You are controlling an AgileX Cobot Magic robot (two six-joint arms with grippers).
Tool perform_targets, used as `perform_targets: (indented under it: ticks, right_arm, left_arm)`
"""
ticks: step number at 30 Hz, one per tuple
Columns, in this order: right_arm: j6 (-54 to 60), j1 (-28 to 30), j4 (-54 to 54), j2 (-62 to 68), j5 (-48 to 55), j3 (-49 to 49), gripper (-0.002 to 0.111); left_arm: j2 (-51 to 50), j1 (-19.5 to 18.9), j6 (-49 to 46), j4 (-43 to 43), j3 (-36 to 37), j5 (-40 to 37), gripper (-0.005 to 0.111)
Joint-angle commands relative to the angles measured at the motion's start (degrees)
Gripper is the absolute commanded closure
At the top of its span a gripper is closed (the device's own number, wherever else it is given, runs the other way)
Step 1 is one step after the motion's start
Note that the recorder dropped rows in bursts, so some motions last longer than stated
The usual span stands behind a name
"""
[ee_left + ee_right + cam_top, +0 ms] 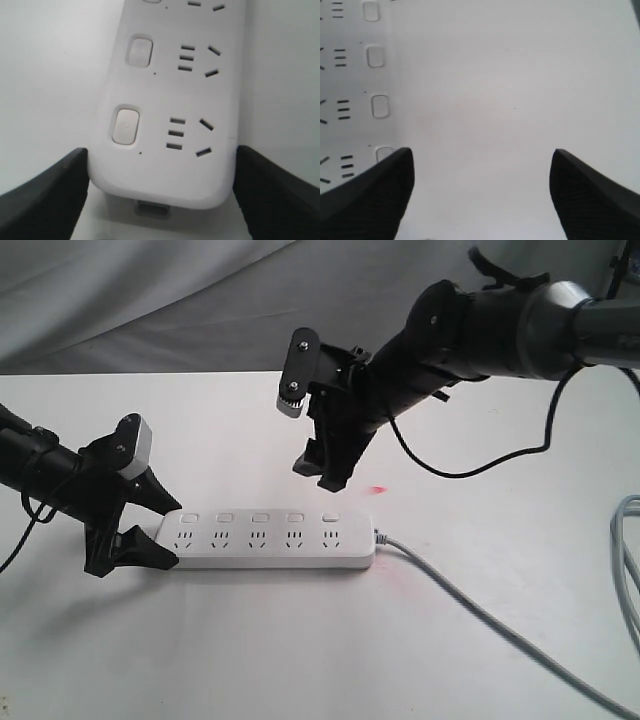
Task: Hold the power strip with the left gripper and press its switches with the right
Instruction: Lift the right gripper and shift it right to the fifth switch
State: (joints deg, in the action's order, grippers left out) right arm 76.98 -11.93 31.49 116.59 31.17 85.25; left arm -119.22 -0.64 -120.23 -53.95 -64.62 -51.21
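Can only make out two full switches (125, 125) in left wrist view; rest of power strip (268, 540) cut by frame edge. All five visible only in exterior view, plus grey cord (470, 605) running off lower right. Clamped across strip's left end, centre-left of frame, with left gripper (178, 535). Holding right gripper (320, 475) spread and empty above table (300, 660), just beyond switch side; confirmed in right wrist view, strip clipped there.

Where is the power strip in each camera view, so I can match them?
Exterior: power strip lies centrally, one end between the left claw's fingers.
Left wrist: power strip fills the middle, rounded end between both fingers.
Right wrist: power strip is a sliver at the edge, beside one finger.
Shared landmark: the switches row.
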Motion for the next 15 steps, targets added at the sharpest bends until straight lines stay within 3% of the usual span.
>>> perform_targets:
  ticks: [1, 15]
  right_arm:
    - [1.2, -0.2, 0.5, -2.3, -4.5, -3.2, 0.039]
    - [0.9, 1.2, 2.6, -0.2, -2.5, -5.9, 0.039]
  left_arm:
    - [0.0, 0.2, 0.2, -1.1, -0.3, 0.3, 0.107]
    - [0.0, 0.2, 0.2, -1.1, -0.3, 0.3, 0.107]
